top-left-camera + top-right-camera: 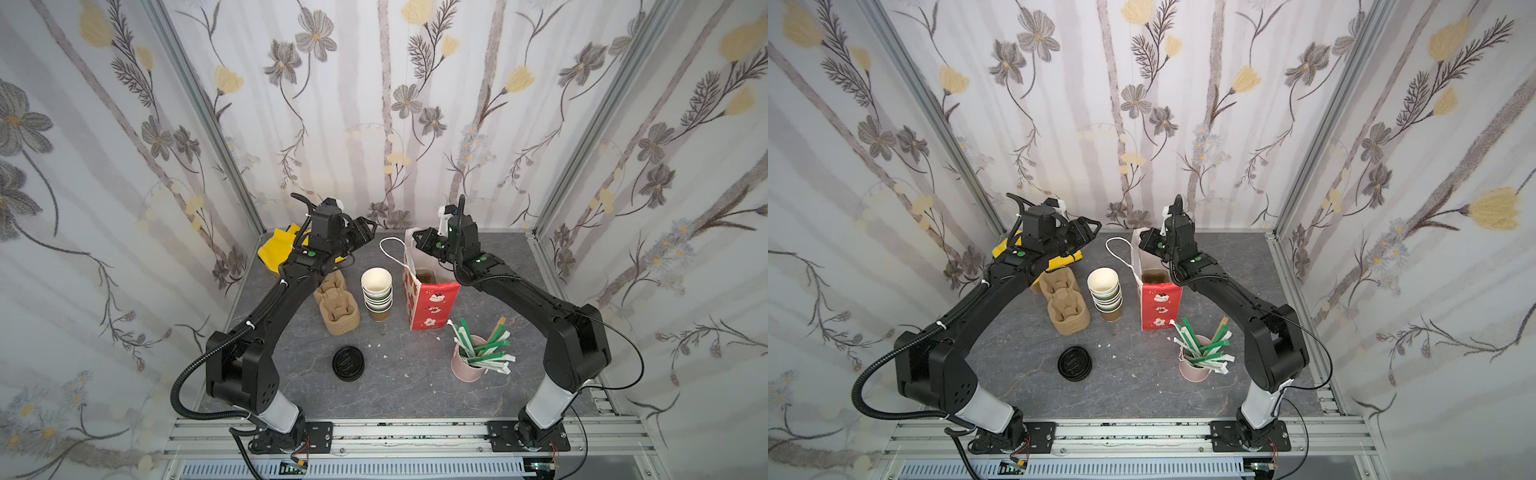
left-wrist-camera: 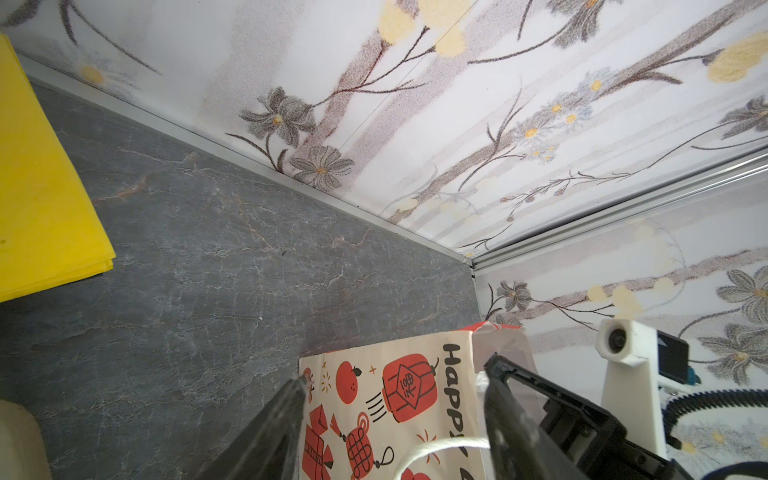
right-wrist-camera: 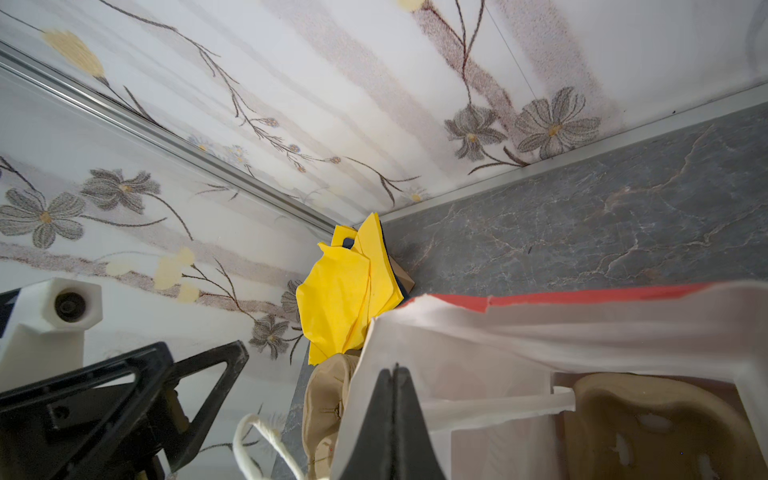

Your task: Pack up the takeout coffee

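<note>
The takeout coffee is out of view in every frame. A red and cream printed paper bag [image 1: 432,303] [image 1: 1160,305] stands open at the middle back, and a brown pulp carrier [image 3: 648,415] lies inside it. My right gripper [image 1: 417,240] [image 3: 395,368] is shut, its tips at the bag's upper back rim against the white inner wall [image 3: 498,345]. Whether paper is pinched does not show. My left gripper [image 1: 368,228] [image 2: 395,376] hangs open to the left of the bag. The bag's printed side [image 2: 399,395] and white cord handle [image 2: 440,446] show between its fingers.
A nested stack of lidless cups [image 1: 377,291] stands left of the bag, beside a stack of brown pulp carriers [image 1: 336,305]. A pile of black lids [image 1: 348,363] lies in front. A pink cup of wrapped straws [image 1: 469,365] stands front right. Yellow bags [image 1: 276,249] fill the back left corner.
</note>
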Available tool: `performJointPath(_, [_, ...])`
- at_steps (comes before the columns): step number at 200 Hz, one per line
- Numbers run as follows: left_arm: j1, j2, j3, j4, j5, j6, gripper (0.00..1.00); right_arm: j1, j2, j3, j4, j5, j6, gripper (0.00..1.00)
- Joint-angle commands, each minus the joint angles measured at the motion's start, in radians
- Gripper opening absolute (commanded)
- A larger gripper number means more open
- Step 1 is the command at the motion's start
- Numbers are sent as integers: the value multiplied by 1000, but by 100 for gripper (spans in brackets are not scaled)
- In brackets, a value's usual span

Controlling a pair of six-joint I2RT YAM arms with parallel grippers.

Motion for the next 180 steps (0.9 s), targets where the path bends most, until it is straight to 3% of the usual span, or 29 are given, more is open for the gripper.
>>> performJointPath(1, [5,-11,1,31,-8,-3,69,1,31,35,-29,-40,-4,0])
performJointPath(61, [9,-48,-22,31,-58,4,69,2,72,72,-88,-33,-14,0])
performJointPath(125, [12,-77,-44,31,-117,3,69,-5,-19,105,-142,-16,-33,43])
performJointPath(141, [13,-77,-47,31,-129,-5,69,-10,-55,107,-169,-8,-38,47])
performJointPath(180, [43,-92,-59,31,-178,-62,69,-31,-122,195,-339,-12,-96,48])
